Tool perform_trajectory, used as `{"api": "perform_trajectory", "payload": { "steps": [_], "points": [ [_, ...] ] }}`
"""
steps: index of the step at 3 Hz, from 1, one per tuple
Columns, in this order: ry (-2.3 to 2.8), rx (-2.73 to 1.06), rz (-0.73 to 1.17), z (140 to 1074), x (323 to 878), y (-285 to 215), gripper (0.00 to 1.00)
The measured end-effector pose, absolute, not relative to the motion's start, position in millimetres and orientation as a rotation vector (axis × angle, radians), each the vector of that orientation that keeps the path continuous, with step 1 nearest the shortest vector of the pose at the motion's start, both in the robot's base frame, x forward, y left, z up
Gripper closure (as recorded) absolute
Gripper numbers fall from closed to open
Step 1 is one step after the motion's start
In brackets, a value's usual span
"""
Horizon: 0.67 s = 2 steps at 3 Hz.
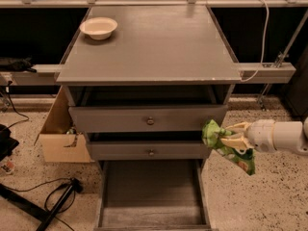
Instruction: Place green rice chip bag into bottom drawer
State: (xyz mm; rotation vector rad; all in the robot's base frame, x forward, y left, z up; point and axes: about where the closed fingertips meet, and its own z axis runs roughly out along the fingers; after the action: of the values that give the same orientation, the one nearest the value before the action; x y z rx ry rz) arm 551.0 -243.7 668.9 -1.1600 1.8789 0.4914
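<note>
Green rice chip bag (240, 159) pinched tight in my gripper (230, 137), just right of the middle drawer (150, 151); bottom drawer (151, 196) open below-left; bowl (98, 28) up top.

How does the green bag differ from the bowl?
The bag is green and crinkly; the bowl is cream and round. The bag hangs in the gripper, right of the drawers; the bowl sits on the cabinet top, back left. Both are small.
</note>
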Motion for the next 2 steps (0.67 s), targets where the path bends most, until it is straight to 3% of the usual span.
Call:
{"api": "perform_trajectory", "payload": {
  "steps": [2],
  "points": [
    [1.892,-1.147,0.653,542.4,556.0,-218.8,1.00]
  ]
}}
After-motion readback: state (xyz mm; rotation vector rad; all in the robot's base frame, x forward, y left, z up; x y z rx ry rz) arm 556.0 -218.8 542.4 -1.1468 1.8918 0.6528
